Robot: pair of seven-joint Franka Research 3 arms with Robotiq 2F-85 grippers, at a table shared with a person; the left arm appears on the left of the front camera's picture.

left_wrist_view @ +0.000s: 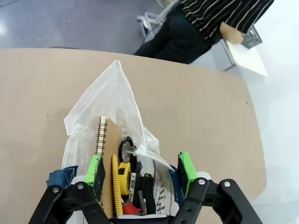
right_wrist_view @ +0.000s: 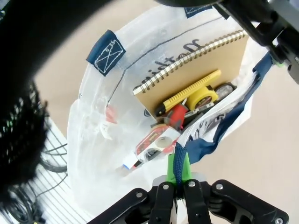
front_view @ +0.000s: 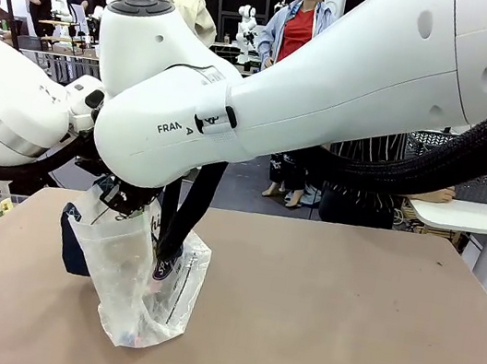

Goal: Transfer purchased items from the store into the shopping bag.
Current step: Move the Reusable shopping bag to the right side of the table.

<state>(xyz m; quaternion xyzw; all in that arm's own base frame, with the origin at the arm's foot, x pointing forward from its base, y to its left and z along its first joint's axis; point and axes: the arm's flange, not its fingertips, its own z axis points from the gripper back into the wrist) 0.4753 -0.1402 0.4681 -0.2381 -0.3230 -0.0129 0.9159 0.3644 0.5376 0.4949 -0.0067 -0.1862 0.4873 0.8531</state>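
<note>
Right gripper (right_wrist_view: 178,184) pinches the navy strap (right_wrist_view: 219,135), holding the shopping bag (front_view: 137,286) upright on the table (front_view: 340,329) at seven o'clock; left gripper (left_wrist_view: 140,175) hangs spread over the notebook (left_wrist_view: 108,154) inside, mouth kept wide for loading.

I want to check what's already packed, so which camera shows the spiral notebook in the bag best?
The right wrist view: it looks down into the shopping bag at the spiral notebook, cover and coil plain. The left wrist view shows the notebook edge-on. In the front view the bag's contents are too blurred to tell.
</note>
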